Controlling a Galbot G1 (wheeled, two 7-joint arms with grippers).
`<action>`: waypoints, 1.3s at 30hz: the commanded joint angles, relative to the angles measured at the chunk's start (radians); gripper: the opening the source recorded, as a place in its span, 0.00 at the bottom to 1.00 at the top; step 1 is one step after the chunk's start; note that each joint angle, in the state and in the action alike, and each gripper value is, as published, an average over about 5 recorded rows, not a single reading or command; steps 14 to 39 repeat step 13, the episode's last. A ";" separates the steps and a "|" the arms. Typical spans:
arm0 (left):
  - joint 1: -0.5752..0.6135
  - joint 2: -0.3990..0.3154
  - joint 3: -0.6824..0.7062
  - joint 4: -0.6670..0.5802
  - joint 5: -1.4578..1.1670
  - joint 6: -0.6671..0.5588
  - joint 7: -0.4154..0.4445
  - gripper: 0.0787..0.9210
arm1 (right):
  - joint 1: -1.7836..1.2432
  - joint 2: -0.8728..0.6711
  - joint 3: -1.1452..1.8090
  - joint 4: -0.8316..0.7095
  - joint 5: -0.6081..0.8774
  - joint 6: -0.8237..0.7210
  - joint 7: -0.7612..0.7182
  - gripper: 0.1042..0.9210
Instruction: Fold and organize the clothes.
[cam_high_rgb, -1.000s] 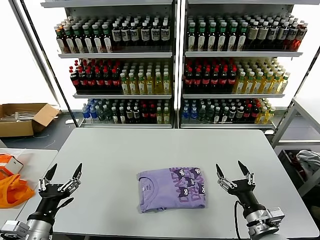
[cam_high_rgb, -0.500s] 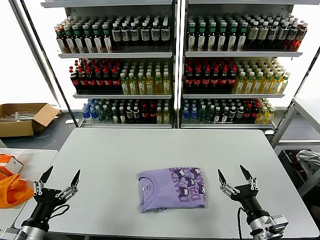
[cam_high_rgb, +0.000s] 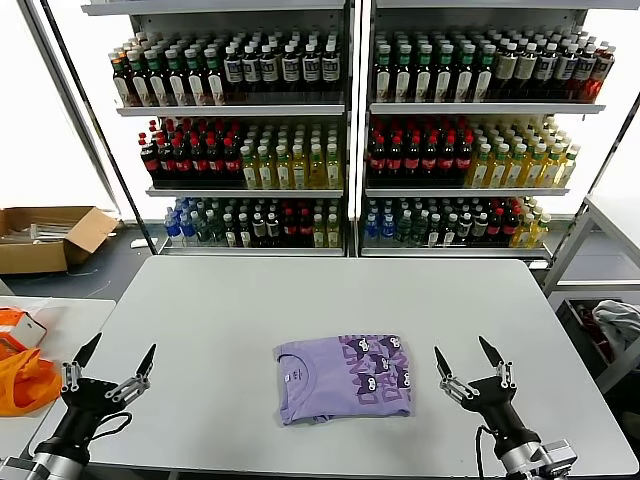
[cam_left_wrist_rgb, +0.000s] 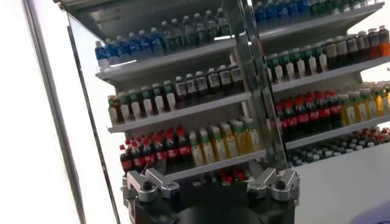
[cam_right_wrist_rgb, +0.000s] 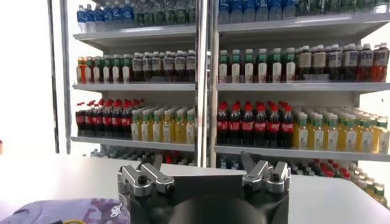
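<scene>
A lavender T-shirt (cam_high_rgb: 343, 377) lies folded into a neat rectangle at the middle of the grey table (cam_high_rgb: 330, 290), dark purple print and white neck label up. A corner of it shows in the right wrist view (cam_right_wrist_rgb: 67, 211). My left gripper (cam_high_rgb: 112, 356) is open and empty, raised near the table's front left corner, well left of the shirt. My right gripper (cam_high_rgb: 466, 352) is open and empty, raised at the front right, just right of the shirt. Both point up and away toward the shelves.
Shelves of bottled drinks (cam_high_rgb: 340, 130) stand behind the table. A bright orange bag (cam_high_rgb: 22, 375) lies on a side table at the left. A cardboard box (cam_high_rgb: 45, 235) sits on the floor at left. A rack with a grey cloth (cam_high_rgb: 615, 325) stands at right.
Both grippers have drawn back toward me and lower in view, the left one also outward to the left. The folded shirt has not moved.
</scene>
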 joint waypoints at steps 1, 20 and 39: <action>0.007 0.013 -0.017 0.007 0.006 -0.008 0.012 0.88 | -0.035 0.000 0.013 -0.010 -0.019 0.037 -0.027 0.88; 0.010 0.016 -0.027 -0.007 -0.014 -0.008 0.015 0.88 | -0.054 0.001 0.013 0.008 -0.026 0.034 -0.042 0.88; 0.010 0.016 -0.027 -0.007 -0.014 -0.008 0.015 0.88 | -0.054 0.001 0.013 0.008 -0.026 0.034 -0.042 0.88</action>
